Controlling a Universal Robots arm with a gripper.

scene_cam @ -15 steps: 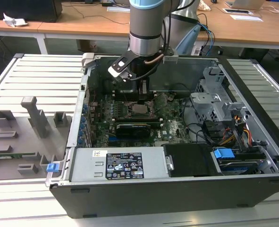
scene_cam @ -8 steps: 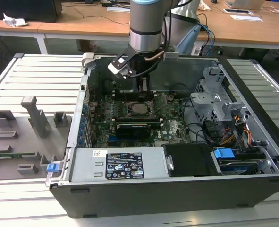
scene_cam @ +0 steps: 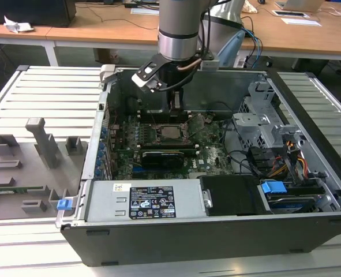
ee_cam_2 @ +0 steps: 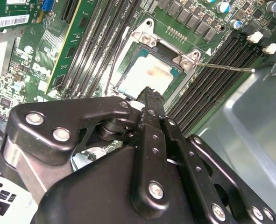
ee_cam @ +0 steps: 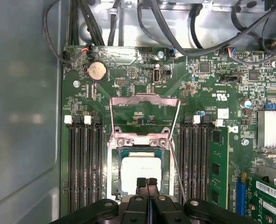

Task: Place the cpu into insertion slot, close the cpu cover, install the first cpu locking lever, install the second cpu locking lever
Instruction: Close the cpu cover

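The small flat square cpu with a silver-grey metal top (ee_cam: 140, 170) lies seated in the square dark insertion slot with a metal rim (ee_cam: 112, 179). The slot is at the middle of the green motherboard (scene_cam: 210, 156) inside the open black computer case (scene_cam: 216, 231) on the slatted grey bench (scene_cam: 43, 92).

The black hand (ee_cam: 147, 183) is clenched, its two fingertips pressed together with nothing between them. It hangs directly over the chip's edge. In the exterior view the hand (scene_cam: 176, 112) is at 12 o'clock of the slot, so the chip (scene_cam: 171, 132) lies just beside it at 6 o'clock, along the arm's own downward line.

In the second wrist view, thin silver wire levers (ee_cam_2: 224, 67) stand loose, one angled out across the long black memory slots (ee_cam_2: 222, 56).

In both wrist views the hand covers the chip's nearest edge, so I cannot tell whether the tips touch it. The thin silver-grey cpu cover (ee_cam: 140, 140) is raised.
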